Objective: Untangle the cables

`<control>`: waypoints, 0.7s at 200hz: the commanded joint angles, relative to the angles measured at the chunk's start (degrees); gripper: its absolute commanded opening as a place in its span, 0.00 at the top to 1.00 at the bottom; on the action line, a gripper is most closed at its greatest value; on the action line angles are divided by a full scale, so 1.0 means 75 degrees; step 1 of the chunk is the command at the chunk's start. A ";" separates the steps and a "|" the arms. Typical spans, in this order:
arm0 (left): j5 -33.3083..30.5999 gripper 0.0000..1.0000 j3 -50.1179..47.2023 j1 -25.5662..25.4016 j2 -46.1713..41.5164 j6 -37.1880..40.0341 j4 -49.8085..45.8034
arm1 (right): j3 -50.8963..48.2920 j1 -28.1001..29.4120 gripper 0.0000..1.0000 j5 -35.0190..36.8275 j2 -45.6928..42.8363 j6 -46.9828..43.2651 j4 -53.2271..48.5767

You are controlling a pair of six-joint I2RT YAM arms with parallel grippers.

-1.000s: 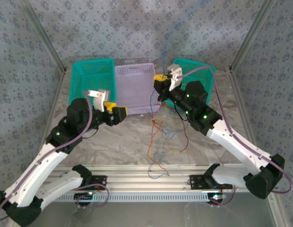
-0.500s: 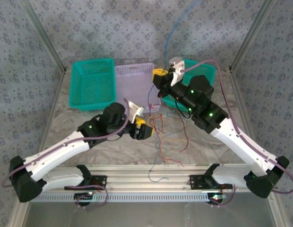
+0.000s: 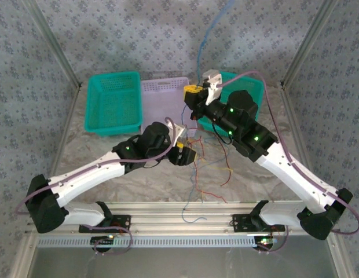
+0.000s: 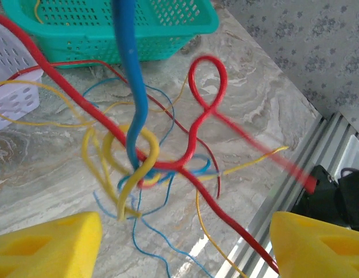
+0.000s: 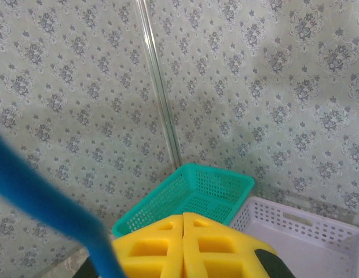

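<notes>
The cables point(image 3: 202, 165), thin red, blue and yellow strands, hang in a tangle from my raised right gripper point(image 3: 194, 92) down to the marble table. One blue strand point(image 3: 201, 49) rises above that gripper. In the right wrist view the yellow pads point(image 5: 168, 243) press together, with the blue strand point(image 5: 52, 208) running past on the left. My left gripper point(image 3: 186, 155) sits low beside the hanging strands. In the left wrist view it point(image 4: 185, 229) stands open, and the knot of cables point(image 4: 145, 165) lies ahead between its yellow fingers point(image 4: 52, 243).
A teal basket point(image 3: 113, 103) stands at the back left, a lavender basket point(image 3: 162, 101) in the middle, and another teal basket point(image 3: 252, 87) behind the right arm. An aluminium rail point(image 3: 179, 211) runs along the table's front edge, where loose cable ends reach.
My left arm has swung from the left teal basket to the centre, ending beside the hanging cables. The right gripper has lifted slightly, and stays shut.
</notes>
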 commanded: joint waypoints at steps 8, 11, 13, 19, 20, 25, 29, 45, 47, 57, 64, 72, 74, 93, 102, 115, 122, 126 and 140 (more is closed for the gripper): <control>-0.0133 0.55 0.0238 -0.0033 0.0142 0.0051 0.0319 | 0.0299 0.0064 1.00 0.0001 0.0004 -0.0062 0.0084; -0.0167 0.60 0.0228 -0.0028 0.0149 0.0042 0.0312 | 0.0299 0.0062 1.00 0.0009 0.0003 -0.0064 0.0085; -0.0176 0.62 0.0226 -0.0028 0.0161 0.0035 0.0311 | 0.0315 0.0062 1.00 0.0017 -0.0007 -0.0073 0.0085; -0.0179 0.69 0.0201 -0.0027 0.0174 0.0045 0.0319 | 0.0325 0.0053 1.00 0.0046 -0.0019 -0.0076 0.0078; -0.0179 0.70 0.0201 -0.0027 0.0175 0.0037 0.0315 | 0.0329 0.0052 1.00 0.0055 -0.0019 -0.0076 0.0075; -0.0191 0.75 0.0201 -0.0032 0.0187 0.0045 0.0293 | 0.0334 0.0039 1.00 0.0081 -0.0030 -0.0087 0.0066; -0.0199 0.78 0.0201 -0.0029 0.0198 0.0046 0.0277 | 0.0351 0.0022 1.00 0.0116 -0.0043 -0.0077 0.0060; -0.0213 0.92 0.0167 -0.0024 0.0219 0.0075 0.0259 | 0.0346 -0.0085 1.00 0.0144 -0.0100 -0.0042 0.0071; -0.0220 0.94 0.0158 -0.0024 0.0213 0.0081 0.0248 | 0.0346 -0.0093 1.00 0.0147 -0.0110 -0.0033 0.0072; -0.0259 1.00 0.0146 0.0001 0.0211 0.0115 0.0199 | 0.0357 -0.0168 1.00 0.0202 -0.0168 -0.0029 0.0072; -0.0278 1.00 0.0131 0.0024 0.0210 0.0154 0.0135 | 0.0360 -0.0253 1.00 0.0294 -0.0216 -0.0019 0.0083; -0.0316 1.00 0.0111 0.0065 0.0180 0.0189 0.0062 | 0.0366 -0.0355 1.00 0.0366 -0.0280 0.0022 0.0084; -0.0324 1.00 0.0108 0.0084 0.0165 0.0195 0.0040 | 0.0374 -0.0391 1.00 0.0386 -0.0293 0.0033 0.0078; -0.0346 1.00 0.0084 0.0254 0.0036 0.0305 -0.0269 | 0.0393 -0.0846 1.00 0.0579 -0.0523 0.0228 0.0072; -0.0360 1.00 0.0072 0.0329 -0.0045 0.0372 -0.0473 | 0.0394 -0.1057 1.00 0.0609 -0.0625 0.0326 0.0072; -0.0472 1.00 0.0052 0.0407 -0.0170 0.0466 -0.0831 | 0.0383 -0.1414 1.00 0.0645 -0.0759 0.0509 0.0011; -0.0559 1.00 0.0057 0.0435 -0.0226 0.0493 -0.1045 | 0.0371 -0.1564 1.00 0.0639 -0.0812 0.0580 0.0002; -0.0599 1.00 0.0060 0.0445 -0.0250 0.0511 -0.1175 | 0.0358 -0.1652 1.00 0.0628 -0.0847 0.0611 -0.0014; -0.0601 1.00 0.0050 0.0447 -0.0331 0.0535 -0.1556 | 0.0304 -0.1909 1.00 0.0848 -0.0993 0.0662 -0.0034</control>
